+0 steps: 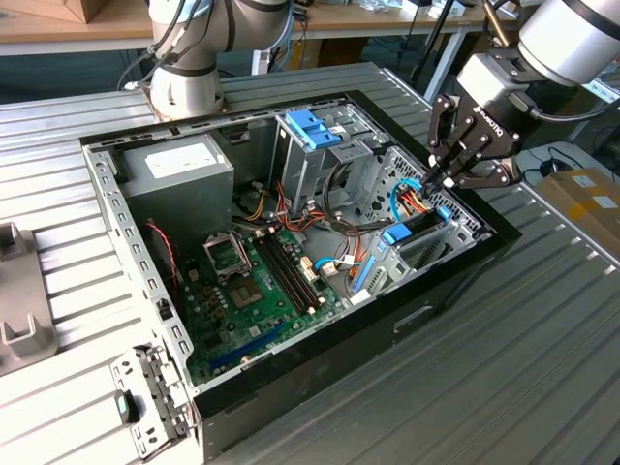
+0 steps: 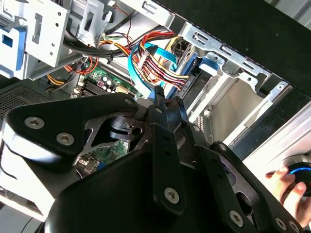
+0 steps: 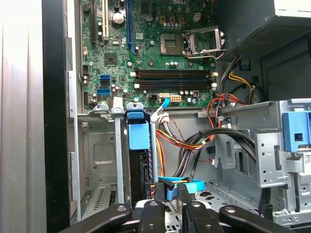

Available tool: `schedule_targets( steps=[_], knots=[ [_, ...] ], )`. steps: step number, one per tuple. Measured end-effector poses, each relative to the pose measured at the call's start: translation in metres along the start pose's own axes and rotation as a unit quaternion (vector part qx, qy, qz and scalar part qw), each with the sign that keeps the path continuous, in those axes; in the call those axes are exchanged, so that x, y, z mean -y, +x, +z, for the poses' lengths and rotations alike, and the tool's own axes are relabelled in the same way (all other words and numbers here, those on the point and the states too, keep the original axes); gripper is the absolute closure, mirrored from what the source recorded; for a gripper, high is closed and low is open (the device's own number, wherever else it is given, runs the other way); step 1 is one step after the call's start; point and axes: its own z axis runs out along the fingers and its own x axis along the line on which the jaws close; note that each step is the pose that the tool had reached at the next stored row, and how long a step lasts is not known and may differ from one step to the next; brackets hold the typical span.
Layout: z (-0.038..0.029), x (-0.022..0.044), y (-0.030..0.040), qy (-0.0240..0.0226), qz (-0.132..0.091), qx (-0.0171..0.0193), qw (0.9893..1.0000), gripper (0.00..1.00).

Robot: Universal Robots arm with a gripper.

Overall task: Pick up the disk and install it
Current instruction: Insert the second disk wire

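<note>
The gripper (image 1: 444,180) hangs over the drive bay at the side of the open computer case (image 1: 242,383) on the exterior view's right.

Its black fingers (image 2: 159,99) are close together, the tips pressing on a flat blue cable (image 3: 187,185) with nothing clamped between them. The disk (image 3: 139,167) stands on edge in the metal bay (image 3: 99,160) just beside the fingers, and its light-blue rail tab (image 3: 138,135) shows on top. Red, yellow and black wires (image 2: 163,65) run beside it. In the second wrist view, a hand (image 2: 291,187) holds a round blue-lit knob (image 2: 299,172) outside the case. The green board (image 1: 247,281) lies on the case floor.
</note>
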Motion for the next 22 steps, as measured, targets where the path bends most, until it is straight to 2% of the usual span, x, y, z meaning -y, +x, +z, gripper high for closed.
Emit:
schedule_targets(
  steps=[3,7,12,13,14,22],
  knots=[
    [0.0004,0.0001,0.0001,0.0,0.0,0.0002,1.0,0.75],
    [0.0051,0.0003,0.0008,0.0,0.0,0.0001,1.0,0.75],
    [0.0055,0.0003,0.0009,0.0,0.0,0.0002,1.0,0.76],
    [0.0055,0.0003,0.0009,0.0,0.0,0.0001,1.0,0.83],
    [0.0055,0.0003,0.0009,0.0,0.0,0.0001,1.0,0.84],
    [0.0058,0.0004,0.0009,0.0,0.0,0.0001,1.0,0.84]
  ],
)
